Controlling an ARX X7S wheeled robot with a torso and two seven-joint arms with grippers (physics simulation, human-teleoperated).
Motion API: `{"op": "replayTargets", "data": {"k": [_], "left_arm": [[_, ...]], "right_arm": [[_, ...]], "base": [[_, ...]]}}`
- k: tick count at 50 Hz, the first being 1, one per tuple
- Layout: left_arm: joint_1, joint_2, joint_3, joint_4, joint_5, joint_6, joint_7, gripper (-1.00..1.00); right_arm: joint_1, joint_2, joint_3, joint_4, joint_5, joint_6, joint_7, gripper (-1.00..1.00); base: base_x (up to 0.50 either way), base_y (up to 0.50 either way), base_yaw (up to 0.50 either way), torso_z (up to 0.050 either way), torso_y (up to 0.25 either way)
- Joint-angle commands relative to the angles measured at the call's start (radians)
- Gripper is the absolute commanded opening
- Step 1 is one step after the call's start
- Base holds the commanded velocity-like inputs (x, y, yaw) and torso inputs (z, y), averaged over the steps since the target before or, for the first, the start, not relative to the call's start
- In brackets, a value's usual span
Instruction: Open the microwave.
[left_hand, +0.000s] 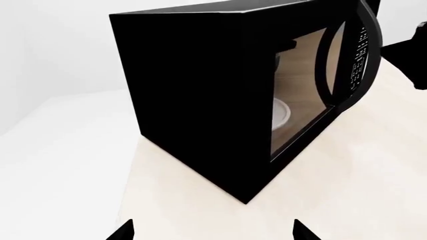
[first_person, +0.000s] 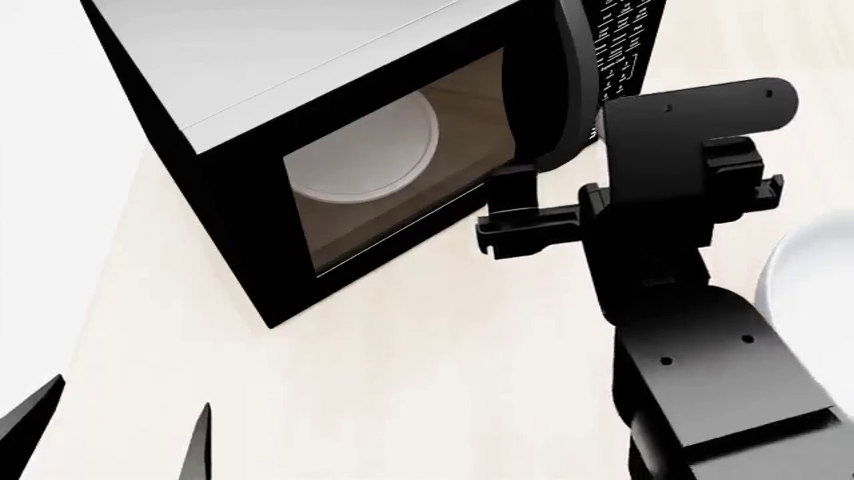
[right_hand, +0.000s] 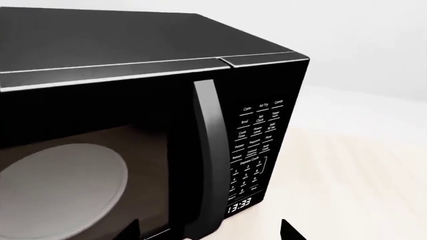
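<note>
- The microwave (first_person: 267, 80) stands on a pale wooden table (first_person: 441, 380), turned at an angle in the head view, with its grey top facing up and its black side toward the left arm.
- Its door (right_hand: 100, 165) looks closed or nearly so; through the window the white round plate (first_person: 367, 150) lies on the cavity floor.
- A curved vertical handle (right_hand: 207, 165) runs down the door's edge, just beside the keypad (right_hand: 257, 145) with white lettering and a clock reading 13:33 (right_hand: 240, 204).
- The right gripper (first_person: 514, 215) sits close in front of the door near the handle; its fingers (first_person: 505, 190) point toward the door. The jaws stand apart, released, and the handle is seen between them. I cannot tell whether a finger touches the handle.
- The left gripper (first_person: 114, 430) hangs low over the table, well apart from the microwave, with its two dark fingertips spread and grasping nothing.
- A white round dish (first_person: 807, 270) shows at the table's right edge, partly hidden by the right arm (first_person: 694, 330).
</note>
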Motion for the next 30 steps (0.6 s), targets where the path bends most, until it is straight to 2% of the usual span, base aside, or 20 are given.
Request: {"op": "replayTargets", "data": {"k": [1, 30], "left_arm": [[-0.001, -0.003, 0.004, 0.003, -0.003, 0.000, -0.004, 1.00], [-0.002, -0.013, -0.001, 0.008, -0.020, 0.002, -0.014, 1.00]], "right_arm": [[0.061, -0.012, -0.036, 0.093, -0.029, -0.030, -0.024, 1.00], [0.177, -0.062, -0.081, 0.325, -0.073, -0.106, -0.057, 1.00]], "base": [[0.00, 0.00, 0.00, 0.000, 0.000], [0.00, 0.00, 0.00, 0.000, 0.000]]}}
